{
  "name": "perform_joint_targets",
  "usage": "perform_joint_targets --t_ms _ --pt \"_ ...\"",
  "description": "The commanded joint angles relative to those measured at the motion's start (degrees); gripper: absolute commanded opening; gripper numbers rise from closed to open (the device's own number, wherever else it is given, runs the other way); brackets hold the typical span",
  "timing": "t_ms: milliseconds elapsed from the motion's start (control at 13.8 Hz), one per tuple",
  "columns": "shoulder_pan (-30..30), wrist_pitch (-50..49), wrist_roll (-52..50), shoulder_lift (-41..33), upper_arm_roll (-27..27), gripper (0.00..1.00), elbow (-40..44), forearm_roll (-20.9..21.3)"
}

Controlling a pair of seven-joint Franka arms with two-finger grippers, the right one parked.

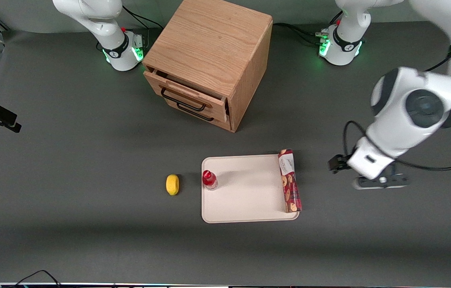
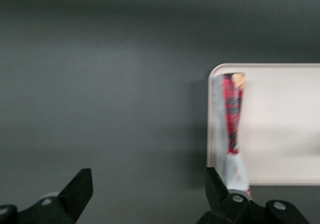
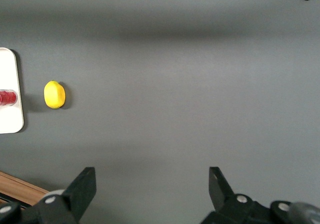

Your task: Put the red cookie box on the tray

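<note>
The long dark-red cookie box (image 1: 289,180) lies on the flat beige rectangular tray (image 1: 249,200), along its edge toward the working arm. The tool (image 1: 381,182) hangs over bare grey worktop (image 1: 89,160) beside that edge, fingers spread apart, holding nothing. The small red-capped bottle (image 1: 209,179) stands on the tray's parked-arm edge, the yellow lemon (image 1: 172,184) just beside it on the worktop. The wooden drawer cabinet (image 1: 209,60) sits farther from the front camera.

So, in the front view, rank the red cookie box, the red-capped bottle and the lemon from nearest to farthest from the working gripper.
Gripper, jaws open, hangs off the tray's working-arm end.
1. Red cookie box, on the tray's nearest edge.
2. Red-capped bottle, at the tray's parked-arm edge.
3. Lemon, on the table.
</note>
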Motion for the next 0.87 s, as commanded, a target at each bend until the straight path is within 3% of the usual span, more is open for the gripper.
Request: perform_joint_targets --t_ms 0,218,436,800 --pt "2.94 -6.91 6.63 -6.74 2.60 1.00 -2.49 -4.78" --pt "6.11 -10.46 9.01 -13.77 4.45 1.00 -5.29 -5.76" --pt "7.87 -13.26 17.61 -18.35 7.08 1.00 -6.54 -5.85" --pt "8.23 -17.57 18.34 -23.10 7.09 1.00 -6.54 -7.86"
